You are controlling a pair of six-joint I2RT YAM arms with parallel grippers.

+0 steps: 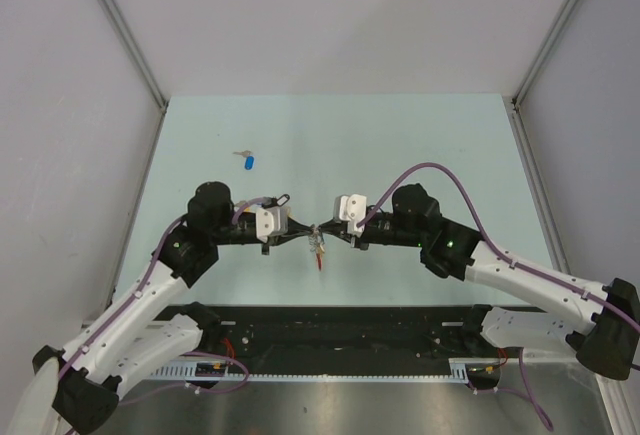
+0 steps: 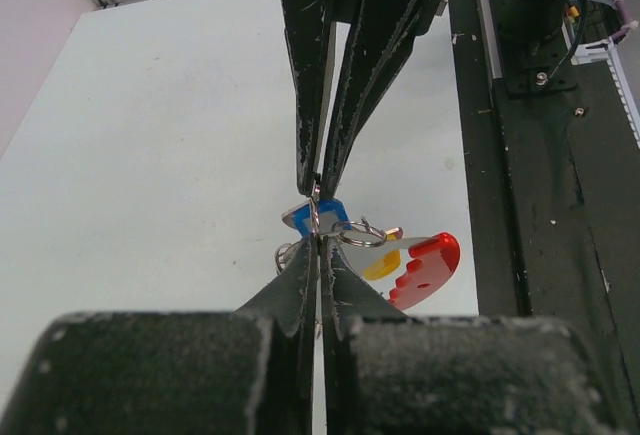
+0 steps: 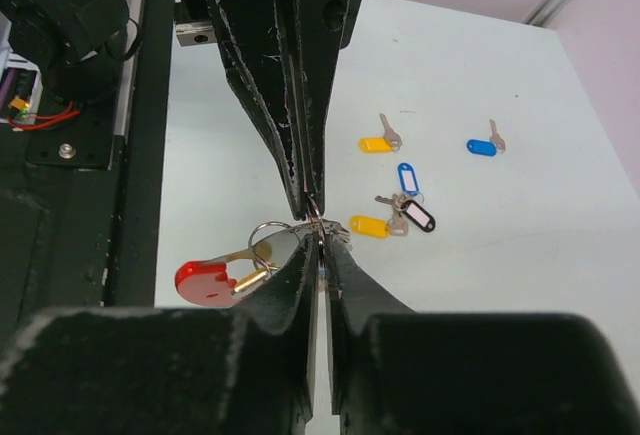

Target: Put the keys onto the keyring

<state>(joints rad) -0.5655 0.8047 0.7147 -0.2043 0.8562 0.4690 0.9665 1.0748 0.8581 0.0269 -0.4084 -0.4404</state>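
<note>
We find the left gripper [image 2: 317, 247] and right gripper [image 3: 320, 243] tip to tip above the table [image 1: 400, 135], both clamped tight on the keyring [image 2: 425, 267]; we advise a gentle opposed pull to part its wire without dropping it.

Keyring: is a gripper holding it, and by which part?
Both: the left gripper and the right gripper pinch the keyring by its thin silvery metal loop, tip to tip; its red plastic part hangs free.
</note>
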